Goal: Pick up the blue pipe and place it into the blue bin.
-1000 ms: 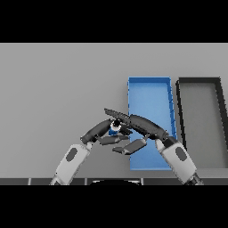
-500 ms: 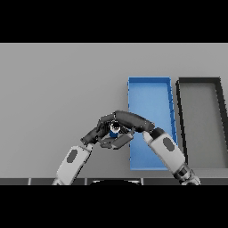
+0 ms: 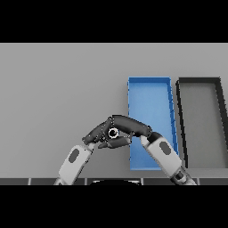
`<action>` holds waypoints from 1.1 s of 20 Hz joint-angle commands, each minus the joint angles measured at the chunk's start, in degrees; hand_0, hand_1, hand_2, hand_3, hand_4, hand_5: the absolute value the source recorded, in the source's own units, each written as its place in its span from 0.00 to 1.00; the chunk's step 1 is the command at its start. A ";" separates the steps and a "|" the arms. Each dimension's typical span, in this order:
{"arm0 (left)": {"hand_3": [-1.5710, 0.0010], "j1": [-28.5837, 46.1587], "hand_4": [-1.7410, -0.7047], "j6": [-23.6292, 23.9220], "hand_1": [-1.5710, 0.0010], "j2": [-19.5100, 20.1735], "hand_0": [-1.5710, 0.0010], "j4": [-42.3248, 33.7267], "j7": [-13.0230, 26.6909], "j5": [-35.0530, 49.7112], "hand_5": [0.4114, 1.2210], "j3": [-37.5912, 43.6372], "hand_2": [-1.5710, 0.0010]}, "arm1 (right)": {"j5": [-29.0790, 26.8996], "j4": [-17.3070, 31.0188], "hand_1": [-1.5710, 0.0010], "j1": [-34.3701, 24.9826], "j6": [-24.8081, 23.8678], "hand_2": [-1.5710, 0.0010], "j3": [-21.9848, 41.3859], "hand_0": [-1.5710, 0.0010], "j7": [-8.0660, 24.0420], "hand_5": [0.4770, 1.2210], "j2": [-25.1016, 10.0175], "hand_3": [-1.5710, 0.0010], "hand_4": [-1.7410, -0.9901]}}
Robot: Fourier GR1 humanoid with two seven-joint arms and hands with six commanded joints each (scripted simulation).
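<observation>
Grey table (image 3: 53, 89), both robot hands closed in on the pipe

You now see the right robot hand (image 3: 131, 126) curled over the blue pipe (image 3: 113, 132), tighter than before; the left robot hand (image 3: 97, 132) meets it, its grip unclear. Pipe sits just left of the blue bin (image 3: 149, 95); black bin (image 3: 200, 111) beside it. No writing shows.

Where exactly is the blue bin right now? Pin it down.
In the head view the blue bin sits right of centre on the grey table, directly left of the black bin, with the right hand reaching leftward across its near left edge.
</observation>
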 commanded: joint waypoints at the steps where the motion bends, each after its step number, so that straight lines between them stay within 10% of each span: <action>1: 0.09 0.09 0.01 0.53 0.00 -0.24 0.00 0.06 0.08 -0.42 1.00 -0.12 0.01 | -1.22 -0.01 0.04 0.70 -0.40 0.04 -0.31 0.04 0.87 0.88 0.99 0.06 0.34; 6: 0.20 -0.26 0.01 -0.02 0.00 0.06 0.00 -0.49 0.57 -0.33 1.00 0.73 0.00 | -3.41 -1.25 0.01 2.46 -1.19 0.01 -1.49 0.01 4.68 0.96 3.61 0.02 0.33; 11: 0.73 0.45 0.47 -3.83 0.64 1.70 0.62 -0.69 -0.05 -3.67 1.00 1.03 0.65 | -0.98 -0.82 0.00 2.55 -0.90 0.00 -2.35 0.00 5.23 0.99 5.36 0.01 0.32; 17: 0.93 -0.13 0.70 -5.41 0.91 0.84 0.90 -0.45 6.12 -4.09 0.46 2.07 0.91 | 2.11 -1.34 0.00 3.34 0.18 0.00 -3.21 0.00 3.78 1.00 8.15 0.00 0.32; 22: 0.98 0.27 0.74 -4.42 0.97 0.15 0.97 0.78 8.19 -3.50 0.21 3.12 0.97 | 2.53 -0.05 0.00 2.41 1.13 0.00 -5.19 0.00 3.24 1.00 9.31 0.00 0.32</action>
